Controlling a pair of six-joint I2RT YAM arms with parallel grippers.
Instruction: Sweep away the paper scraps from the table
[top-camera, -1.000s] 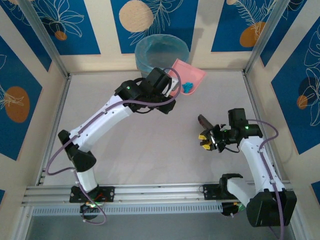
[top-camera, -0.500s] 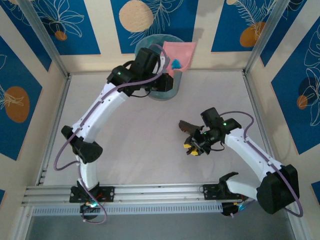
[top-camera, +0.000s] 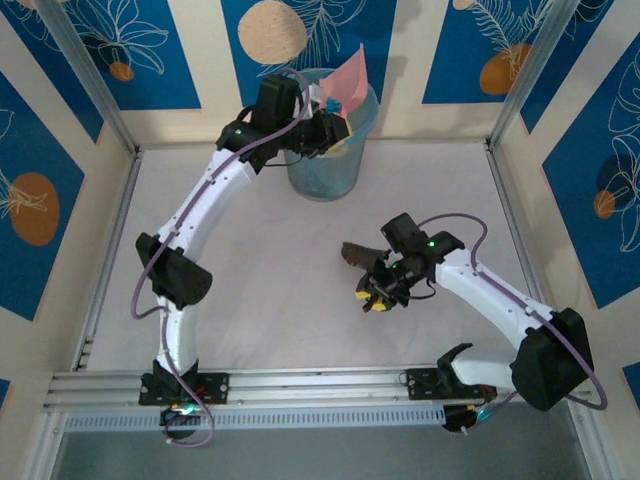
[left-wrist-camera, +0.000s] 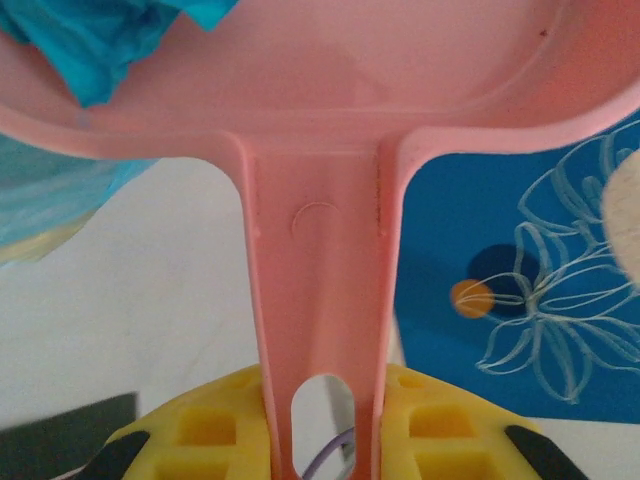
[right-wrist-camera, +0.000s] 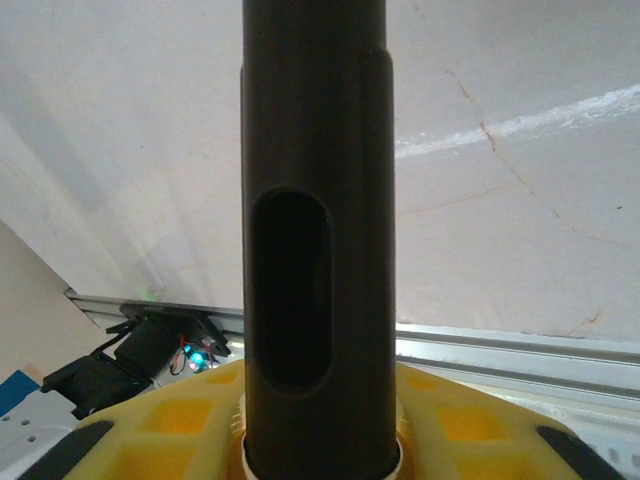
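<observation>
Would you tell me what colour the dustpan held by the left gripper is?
Pink. The dustpan shows best in the left wrist view.

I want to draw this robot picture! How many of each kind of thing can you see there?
Robot arms: 2
Pink dustpan: 1
Dark brush: 1
Blue bin: 1
Blue paper scrap: 1 that I can see
Total: 6
</observation>
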